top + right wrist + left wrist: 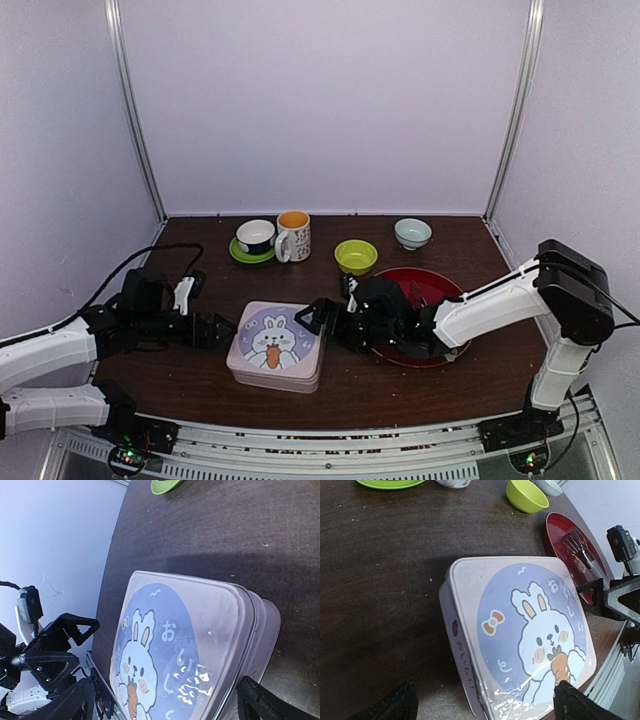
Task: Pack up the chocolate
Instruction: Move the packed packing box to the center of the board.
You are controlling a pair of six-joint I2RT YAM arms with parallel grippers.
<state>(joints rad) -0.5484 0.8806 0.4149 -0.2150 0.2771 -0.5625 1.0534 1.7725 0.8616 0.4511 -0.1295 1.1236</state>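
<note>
Lilac metal, the rabbit-lidded tin point(275, 345) is seen shut at the middle of the desk point(400, 390), flanked by both arms at about equal nearness. The left claw point(222, 330) is spread wide just beside its left wall, the right claw point(312, 318) spread wide at its right edge; nothing is gripped. No chocolate is shown; it is judged to be shut inside.

closed rabbit-print tin point(520, 635) at centre on tabletop point(380, 580); lime bowl point(526, 495) at one o'clock; red plate point(555, 530) bearing tongs point(577, 547) at two o'clock; left gripper point(482, 707) spread wide at nine o'clock.
</note>
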